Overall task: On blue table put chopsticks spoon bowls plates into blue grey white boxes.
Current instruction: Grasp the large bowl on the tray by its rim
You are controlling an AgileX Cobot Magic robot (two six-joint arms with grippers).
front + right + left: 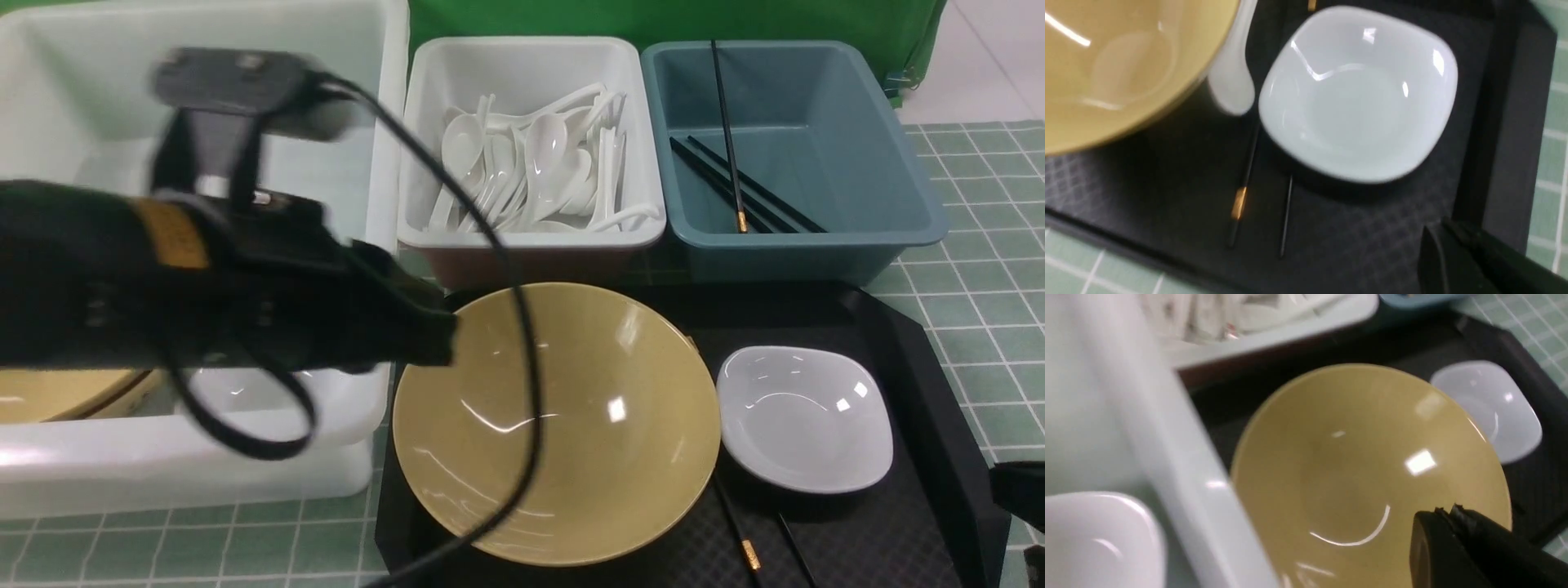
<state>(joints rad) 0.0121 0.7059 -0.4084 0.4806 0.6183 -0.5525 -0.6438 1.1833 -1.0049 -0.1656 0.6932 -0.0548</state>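
Nearest, at the right edge of the black tray [922, 392]: right gripper [1439, 234], pressed together, empty. On the tray, two chopsticks [747, 551] partly under a small white plate [804, 420]; white spoon [1231, 81] between plate and big tan bowl [555, 425]. Over that bowl's left side, left gripper [441, 339], also pressed together on nothing, just beside the large white box [204, 482] with another tan bowl [49, 396] inside. Farthest on the counter [971, 212]: white box [531, 238] full of spoons [543, 155], blue-grey box [816, 253] holding more chopsticks.
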